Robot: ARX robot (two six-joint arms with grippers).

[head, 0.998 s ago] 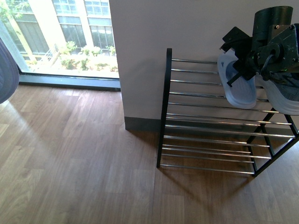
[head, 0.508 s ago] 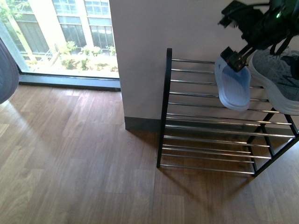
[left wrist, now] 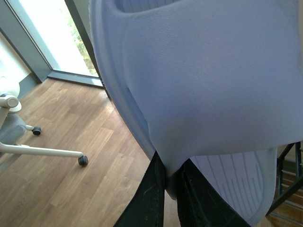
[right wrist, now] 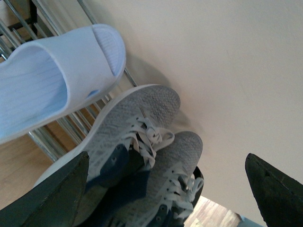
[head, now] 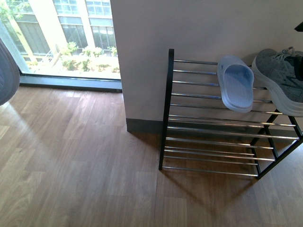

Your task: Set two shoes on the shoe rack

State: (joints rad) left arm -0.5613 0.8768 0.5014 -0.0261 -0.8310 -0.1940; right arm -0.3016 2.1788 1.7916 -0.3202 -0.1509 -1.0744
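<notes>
Left gripper [left wrist: 170, 182] clamped on pale blue slide [left wrist: 199, 80]; right gripper [right wrist: 165, 189] spread wide, empty, above grey sneakers [right wrist: 142, 156] on shoe rack [head: 166, 109].

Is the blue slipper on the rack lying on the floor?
No, the blue slipper rests on the rack's top bars, beside the grey sneaker.

No text, label, brand, number or sign can be read in any of the views. The pale blue slide [head: 235, 88] on the shoe rack [head: 208, 118] carries a small blue mark on its side, seen in the right wrist view, but it is too small to read. The grey sneakers [right wrist: 142, 156] and the slide [left wrist: 199, 80] between the left jaws show no lettering.
</notes>
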